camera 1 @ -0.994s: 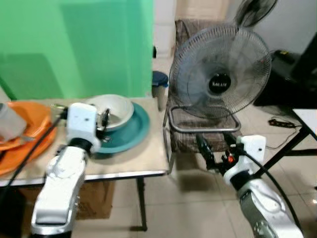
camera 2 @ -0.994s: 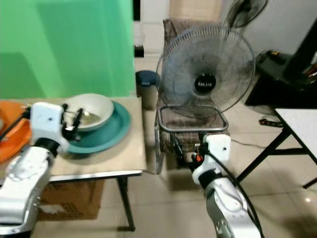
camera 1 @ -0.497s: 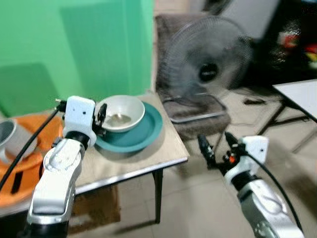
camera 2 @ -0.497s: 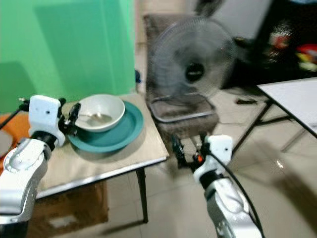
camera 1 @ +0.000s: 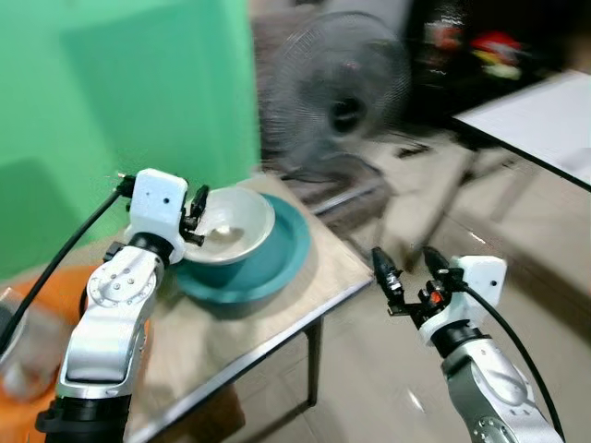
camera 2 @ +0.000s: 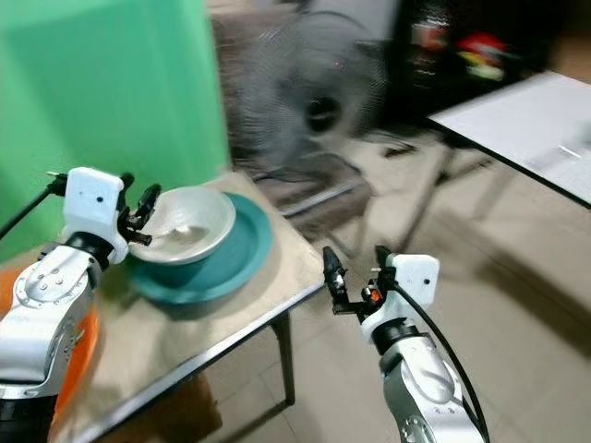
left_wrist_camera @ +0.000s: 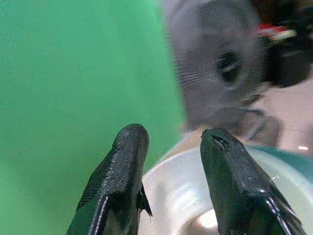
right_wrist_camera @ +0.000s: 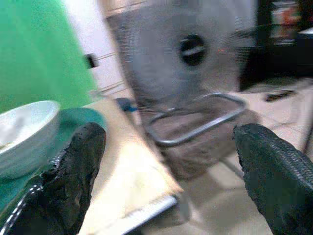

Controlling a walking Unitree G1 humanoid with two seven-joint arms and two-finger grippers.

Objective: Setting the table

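White bowl [camera 1: 231,234] sits nested in teal plate [camera 1: 272,268].

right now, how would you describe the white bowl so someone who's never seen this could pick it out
Find the table in front of the green wall. On it lies a teal plate, and the bowl sits on that plate, with the left gripper at its rim. It is the one white, deep dish; its neighbours are the flat teal plate and orange plates.
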